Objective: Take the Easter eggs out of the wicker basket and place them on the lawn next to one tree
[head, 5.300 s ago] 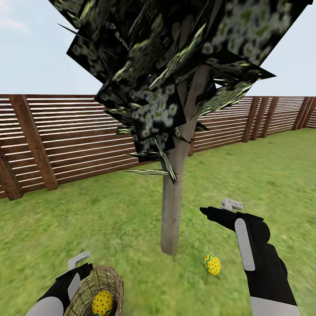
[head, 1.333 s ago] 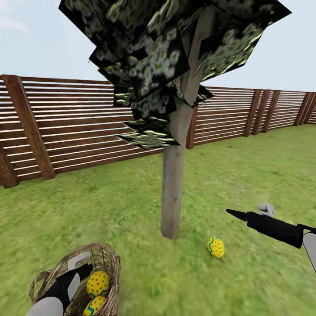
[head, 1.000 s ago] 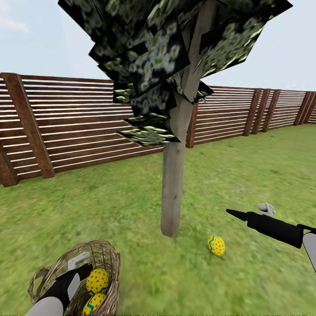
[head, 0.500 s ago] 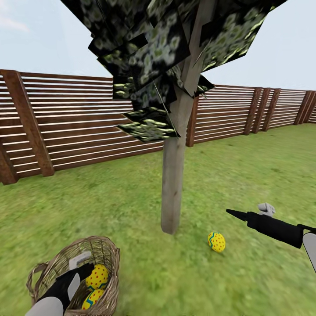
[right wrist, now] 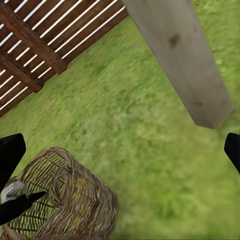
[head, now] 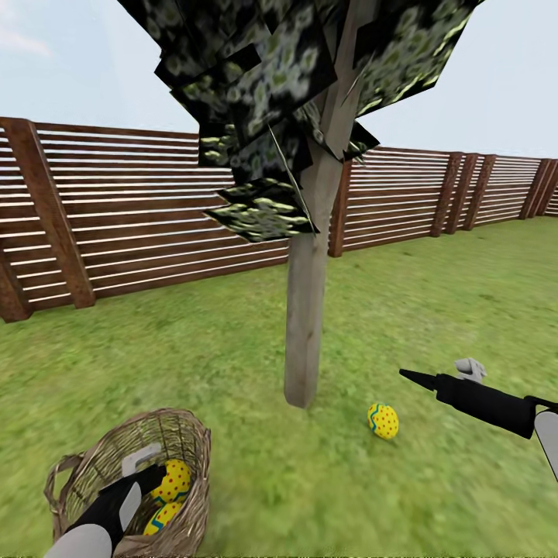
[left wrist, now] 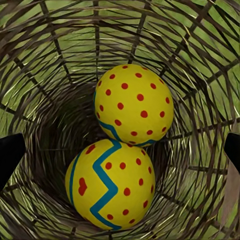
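The wicker basket (head: 85, 473) stands on the lawn (head: 232, 364) left of the tree (head: 306, 325). Two yellow Easter eggs lie inside it, one with red dots (left wrist: 134, 104) (head: 175, 480) and one with a blue zigzag (left wrist: 111, 184) (head: 161, 518). My left gripper (head: 146, 470) (left wrist: 120, 150) hangs open at the basket's mouth, above both eggs and holding nothing. A third egg (head: 383, 421) lies on the grass just right of the trunk's foot. Over the grass to the right of that egg, my right gripper (head: 408, 376) (right wrist: 120, 150) is open and empty. The right wrist view shows the trunk (right wrist: 180, 55) and the basket (right wrist: 70, 200).
A brown slatted fence (head: 155, 209) runs behind the tree and along the right side. Low foliage (head: 263, 209) hangs beside the trunk at head height. Open grass lies around the trunk and to the right.
The whole picture has slid upward, so the camera has moved, and more of the basket shows. Since the oldest frame my right arm has swung out to the right.
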### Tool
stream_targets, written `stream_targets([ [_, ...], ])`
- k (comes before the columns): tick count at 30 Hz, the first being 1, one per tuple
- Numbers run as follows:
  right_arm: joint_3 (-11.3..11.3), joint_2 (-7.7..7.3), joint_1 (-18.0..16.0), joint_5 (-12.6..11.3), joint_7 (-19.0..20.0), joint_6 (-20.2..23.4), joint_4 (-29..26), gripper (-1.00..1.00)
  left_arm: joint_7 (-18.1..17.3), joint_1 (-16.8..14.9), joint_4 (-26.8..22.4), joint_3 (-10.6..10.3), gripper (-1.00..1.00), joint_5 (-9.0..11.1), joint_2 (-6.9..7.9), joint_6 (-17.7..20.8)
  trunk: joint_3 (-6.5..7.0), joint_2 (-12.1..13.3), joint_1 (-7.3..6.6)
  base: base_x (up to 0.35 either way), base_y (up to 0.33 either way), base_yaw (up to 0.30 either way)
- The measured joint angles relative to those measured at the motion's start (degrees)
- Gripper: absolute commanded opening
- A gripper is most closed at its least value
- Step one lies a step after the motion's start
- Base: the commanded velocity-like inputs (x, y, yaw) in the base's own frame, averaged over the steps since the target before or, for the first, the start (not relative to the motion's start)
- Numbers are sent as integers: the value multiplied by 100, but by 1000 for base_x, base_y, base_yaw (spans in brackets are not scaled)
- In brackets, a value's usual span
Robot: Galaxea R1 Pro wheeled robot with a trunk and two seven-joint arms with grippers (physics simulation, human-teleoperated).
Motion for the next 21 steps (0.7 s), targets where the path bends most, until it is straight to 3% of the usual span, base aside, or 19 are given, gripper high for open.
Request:
stream_targets([
  [5, 0, 0, 0, 1, 0, 0, 0, 100, 0, 1, 0, 0, 100, 0, -1, 0, -90, -201, 110, 0, 0, 0],
  [21, 0, 0, 0, -3, 0, 1, 0, 100, 0, -2, -1, 0, 100, 0, -3, -1, -90, -202, 110, 0, 0, 0],
])
